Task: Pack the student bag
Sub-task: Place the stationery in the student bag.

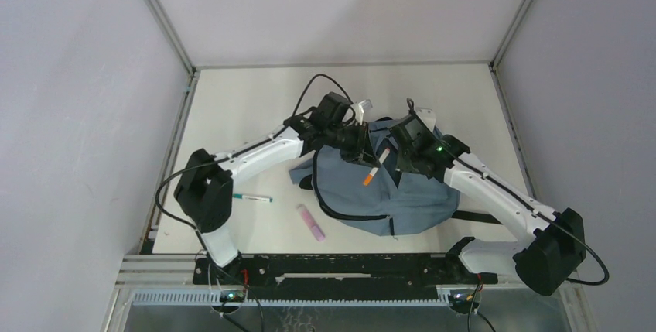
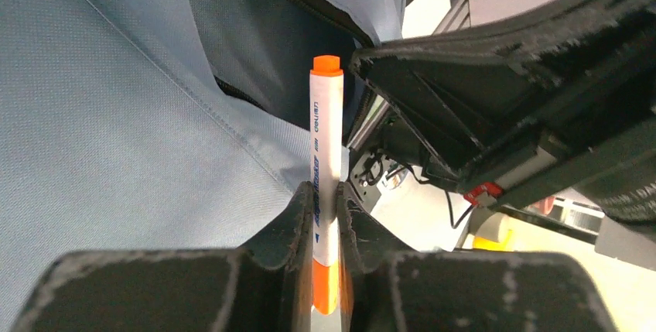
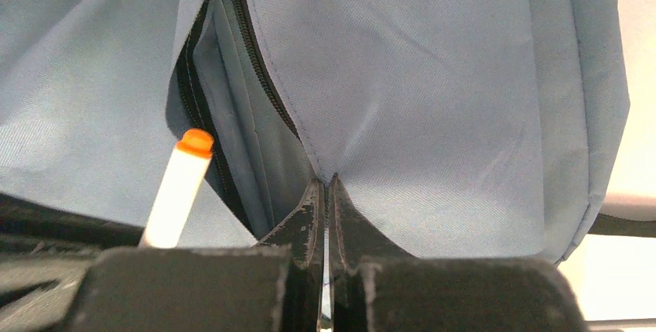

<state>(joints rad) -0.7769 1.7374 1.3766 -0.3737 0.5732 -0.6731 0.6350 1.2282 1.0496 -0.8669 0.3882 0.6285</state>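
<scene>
Student bag lies in the middle of the bench. To its near left I see a pink stick, then a pen. Above the bag, my left end effector clamps a white, orange-capped marker. My right end effector is closed tight and pinches the bag's fabric beside the open zip.

The marker runs off the left wrist view's bottom edge, its blue print sharp enough to read in part.

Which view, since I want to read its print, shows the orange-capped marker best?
Left wrist: the marker, pinched in the left gripper, sits centred, blue print showing. Right wrist catches only its capped end beside the open student bag; top external shows a sliver.
</scene>
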